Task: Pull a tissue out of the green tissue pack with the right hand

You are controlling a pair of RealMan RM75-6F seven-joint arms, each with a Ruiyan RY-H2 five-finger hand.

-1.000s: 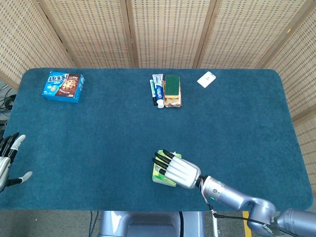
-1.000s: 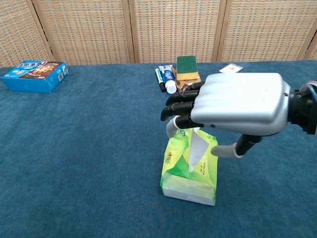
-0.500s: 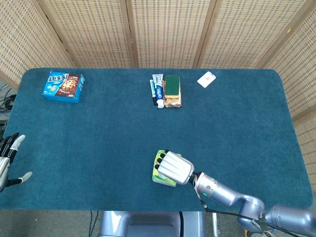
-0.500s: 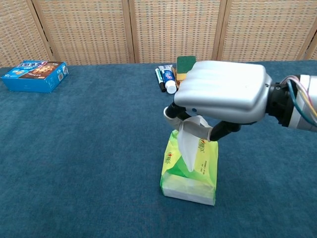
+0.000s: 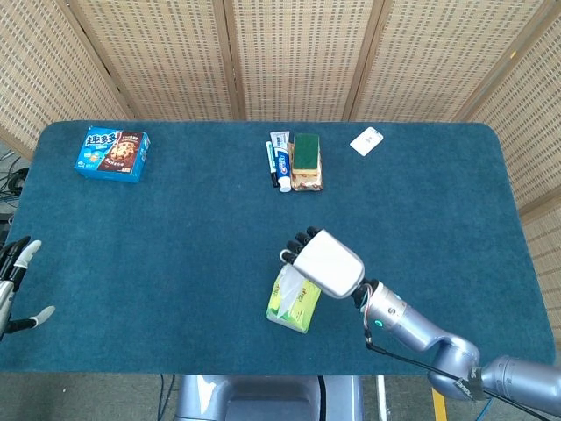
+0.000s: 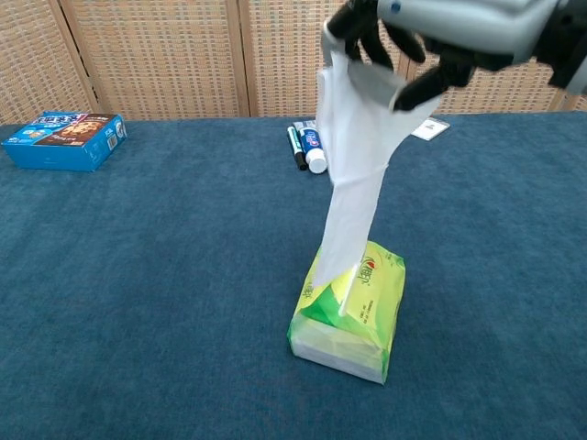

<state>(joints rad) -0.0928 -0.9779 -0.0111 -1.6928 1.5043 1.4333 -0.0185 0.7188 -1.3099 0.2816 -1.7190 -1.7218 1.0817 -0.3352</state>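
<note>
The green tissue pack (image 6: 353,312) lies on the blue table near its front edge, also seen in the head view as the green pack (image 5: 295,303). A white tissue (image 6: 353,174) hangs just over the pack, its lower end free. My right hand (image 6: 431,32) is raised high above the pack and pinches the top of the tissue; in the head view most of the tissue shows beside the right hand. My left hand (image 5: 13,285) hangs at the table's left edge, fingers apart and holding nothing.
A blue snack box (image 5: 112,153) lies at the back left. Toothpaste tubes (image 5: 280,160), a green sponge on a packet (image 5: 306,156) and a small white card (image 5: 366,140) sit at the back middle. Woven screens stand behind the table.
My right hand closed on the tissue at the pack and rose well above it, drawing the tissue out into a long strip. The pack shifted slightly. The left hand stayed put.
</note>
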